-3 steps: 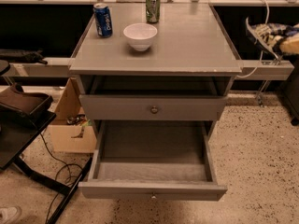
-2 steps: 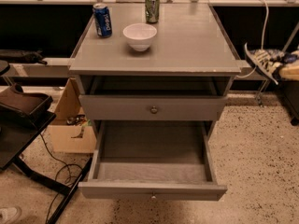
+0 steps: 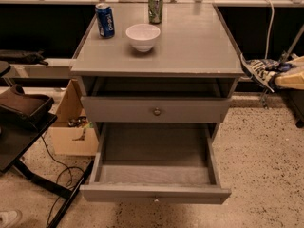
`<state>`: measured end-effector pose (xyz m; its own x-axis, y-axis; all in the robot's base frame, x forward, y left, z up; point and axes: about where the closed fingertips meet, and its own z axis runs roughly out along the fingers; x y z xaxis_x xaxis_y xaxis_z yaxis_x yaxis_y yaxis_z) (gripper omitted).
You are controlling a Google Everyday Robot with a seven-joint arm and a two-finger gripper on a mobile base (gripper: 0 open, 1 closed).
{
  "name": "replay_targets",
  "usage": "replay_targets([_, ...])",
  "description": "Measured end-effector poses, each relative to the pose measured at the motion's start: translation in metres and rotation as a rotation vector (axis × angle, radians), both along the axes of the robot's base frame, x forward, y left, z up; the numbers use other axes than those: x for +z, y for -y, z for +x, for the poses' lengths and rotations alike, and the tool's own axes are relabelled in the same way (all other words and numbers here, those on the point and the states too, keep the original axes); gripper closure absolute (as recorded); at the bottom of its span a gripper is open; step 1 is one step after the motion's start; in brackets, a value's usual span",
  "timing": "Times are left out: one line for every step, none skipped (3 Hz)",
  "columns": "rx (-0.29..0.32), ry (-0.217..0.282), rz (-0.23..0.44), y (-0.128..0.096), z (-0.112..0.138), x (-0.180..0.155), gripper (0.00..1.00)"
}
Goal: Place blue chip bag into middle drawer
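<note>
Holding the blue chip bag point(image 3: 259, 69) clamped in the end effector point(image 3: 280, 76) just off the desk's point(image 3: 190, 44) right edge, near its front-right corner, higher than the open middle drawer point(image 3: 154, 175).

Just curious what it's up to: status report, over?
Gripper right of cabinet, shut on blue chip bag. Middle drawer pulled open, bag not in it. Cabinet's top corner close beside bag.

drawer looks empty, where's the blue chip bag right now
In the camera view the blue chip bag is at the far right, held by the gripper off the right edge of the cabinet top, not in the middle drawer.
</note>
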<state>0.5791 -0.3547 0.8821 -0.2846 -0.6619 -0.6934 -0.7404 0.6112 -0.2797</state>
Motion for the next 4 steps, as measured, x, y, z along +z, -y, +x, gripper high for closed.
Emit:
replay_targets([0.038,-0.028,0.003,-0.021,0.004,-0.034,1.00])
replay_targets([0.081,-0.150,0.052,-0.061,-0.010,-0.142,1.00])
replay_targets([0.112,-0.247,0.073,-0.093,-0.028,-0.230,1.00])
replay_targets([0.160,-0.312,0.123,-0.132,-0.032,-0.310,1.00])
